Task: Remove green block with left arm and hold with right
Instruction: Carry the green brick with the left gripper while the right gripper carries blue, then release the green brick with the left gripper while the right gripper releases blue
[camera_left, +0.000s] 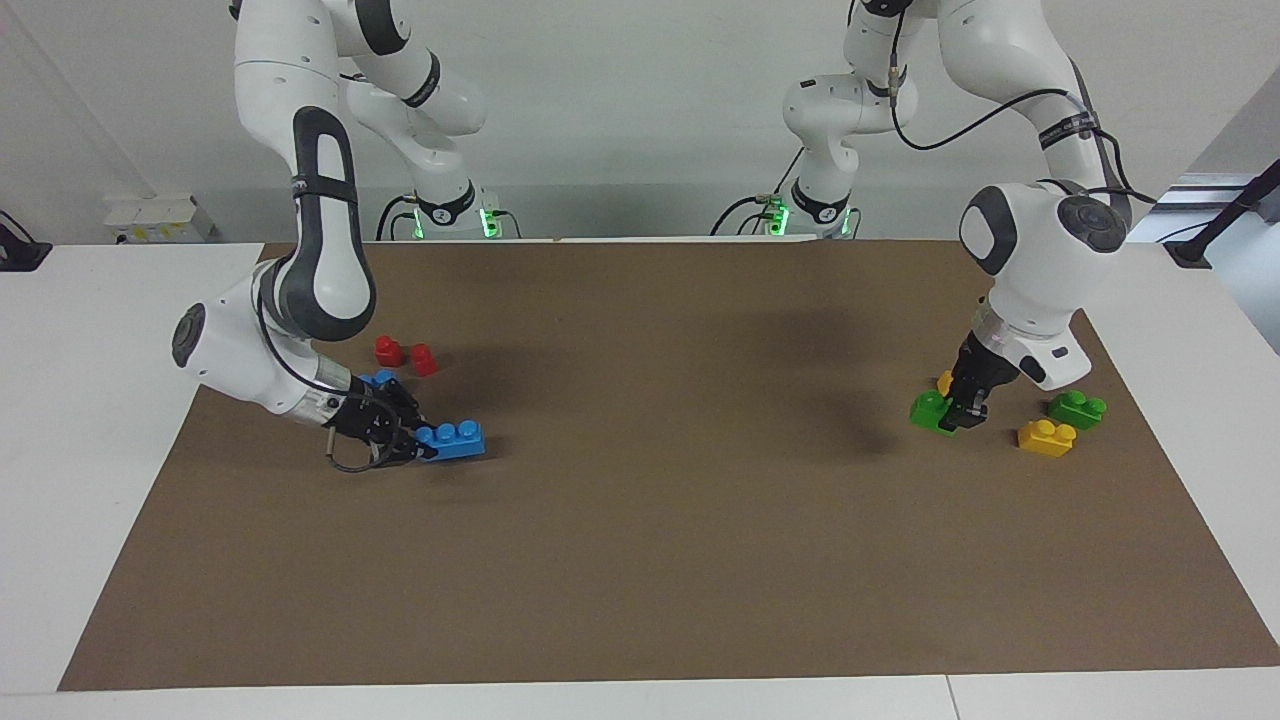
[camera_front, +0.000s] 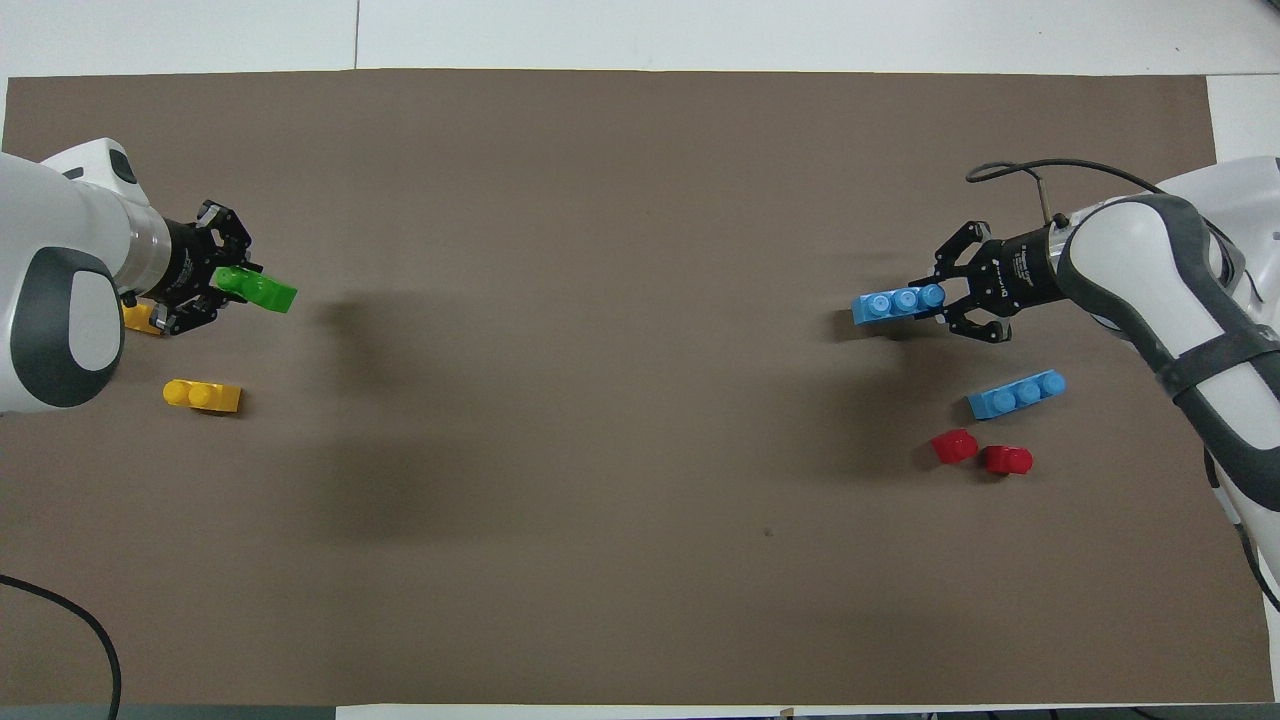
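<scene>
green block (camera_left: 932, 411) sitting pinched by one end in the left claw (camera_left: 966, 414) at the left arm's end of the tabletop (camera_left: 640, 560), risking twisting loose; right claw (camera_left: 415, 445) gripping a blue brick (camera_left: 452, 439), risking dragging it.

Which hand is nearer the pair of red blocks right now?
Right. The right hand grips a blue brick at the red blocks' end of the mat. The left hand is at the other end, on a green block.
</scene>
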